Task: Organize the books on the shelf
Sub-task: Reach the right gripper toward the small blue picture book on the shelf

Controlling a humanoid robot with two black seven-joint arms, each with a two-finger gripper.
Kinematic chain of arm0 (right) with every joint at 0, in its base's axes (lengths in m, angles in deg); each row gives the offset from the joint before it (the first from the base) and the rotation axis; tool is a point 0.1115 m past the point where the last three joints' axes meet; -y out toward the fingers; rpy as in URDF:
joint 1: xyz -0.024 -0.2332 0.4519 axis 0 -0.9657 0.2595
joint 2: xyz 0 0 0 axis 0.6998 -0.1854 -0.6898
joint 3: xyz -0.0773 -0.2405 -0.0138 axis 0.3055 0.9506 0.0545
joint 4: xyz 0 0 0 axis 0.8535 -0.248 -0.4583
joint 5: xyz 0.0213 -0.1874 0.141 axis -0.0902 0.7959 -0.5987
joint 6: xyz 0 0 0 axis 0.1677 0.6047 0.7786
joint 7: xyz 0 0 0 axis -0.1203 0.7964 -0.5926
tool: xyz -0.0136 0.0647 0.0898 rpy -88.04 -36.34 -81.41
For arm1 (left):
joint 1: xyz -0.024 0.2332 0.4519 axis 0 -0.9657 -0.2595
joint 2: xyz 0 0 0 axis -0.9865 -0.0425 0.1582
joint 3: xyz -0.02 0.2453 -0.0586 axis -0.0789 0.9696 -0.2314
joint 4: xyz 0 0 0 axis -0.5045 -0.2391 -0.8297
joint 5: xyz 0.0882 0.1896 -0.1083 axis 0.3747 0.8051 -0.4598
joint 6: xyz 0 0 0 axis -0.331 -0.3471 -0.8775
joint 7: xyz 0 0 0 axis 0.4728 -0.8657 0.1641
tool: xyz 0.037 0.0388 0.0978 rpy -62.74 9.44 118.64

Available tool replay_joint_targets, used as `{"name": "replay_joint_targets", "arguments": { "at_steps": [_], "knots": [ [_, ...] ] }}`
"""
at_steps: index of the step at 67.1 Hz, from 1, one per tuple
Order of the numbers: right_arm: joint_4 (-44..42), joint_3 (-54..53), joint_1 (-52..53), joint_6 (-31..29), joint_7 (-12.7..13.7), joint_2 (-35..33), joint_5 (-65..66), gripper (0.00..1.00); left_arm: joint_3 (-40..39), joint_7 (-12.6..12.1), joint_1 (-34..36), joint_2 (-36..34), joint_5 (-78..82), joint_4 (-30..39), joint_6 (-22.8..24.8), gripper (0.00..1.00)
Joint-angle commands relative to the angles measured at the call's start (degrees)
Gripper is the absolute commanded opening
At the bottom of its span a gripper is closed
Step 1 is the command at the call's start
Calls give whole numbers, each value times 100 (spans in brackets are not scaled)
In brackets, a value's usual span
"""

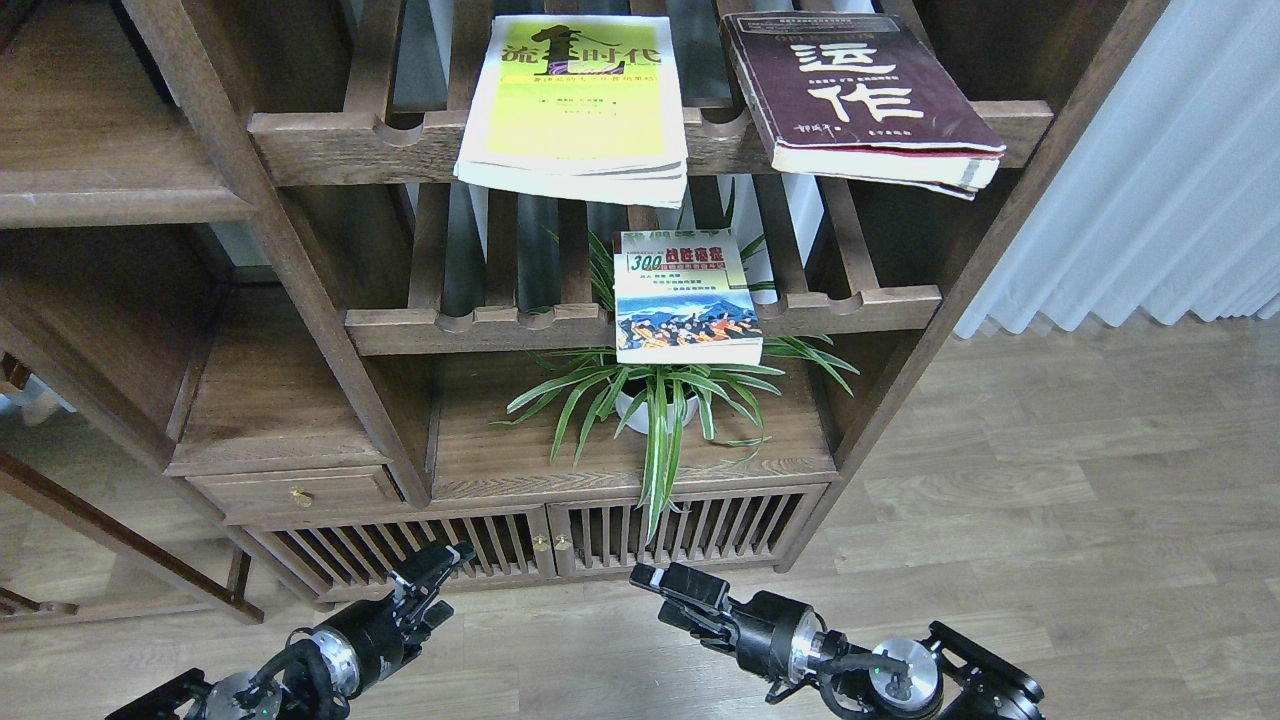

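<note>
Bookcase [330, 330]: dark-brown wood, seen filling the upper left and centre; slatted racks with notched front rails are set in its middle bay, a flat board below them, slatted doors at the bottom.
Shelf [500, 455]: the flat board under the racks; a potted plant is stood on it.
Floor [1050, 520]: pale wood planks, seen at right and along the bottom.
Curtain [1150, 170]: white, hung at the right edge.
Maroon book [850, 90]: laid flat on the upper rack, right side, its near edge overhanging the rail.
Yellow book [580, 100]: laid flat on the upper rack, left of the maroon book and apart from it, overhanging the rail.
Plant [660, 400]: long green leaves, white pot.
300 book [685, 295]: laid on the lower rack, above the plant.
Right gripper [648, 580]: low, in front of the doors; nothing is held; whether the fingers are parted cannot be told.
Left gripper [445, 560]: low, left of the right one; nothing is held; fingers are seen slightly parted.
</note>
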Motion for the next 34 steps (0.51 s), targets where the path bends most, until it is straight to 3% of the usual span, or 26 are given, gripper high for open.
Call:
{"name": "replay_joint_targets", "arguments": {
  "at_steps": [1, 34],
  "knots": [
    [0, -9, -8, 0, 0, 0, -6, 100, -12, 9, -1, -3, 0, -11, 0, 100],
    [483, -194, 158, 0, -70, 0, -15, 100, -47, 36, -98, -74, 17, -116, 0, 100]
  ]
}}
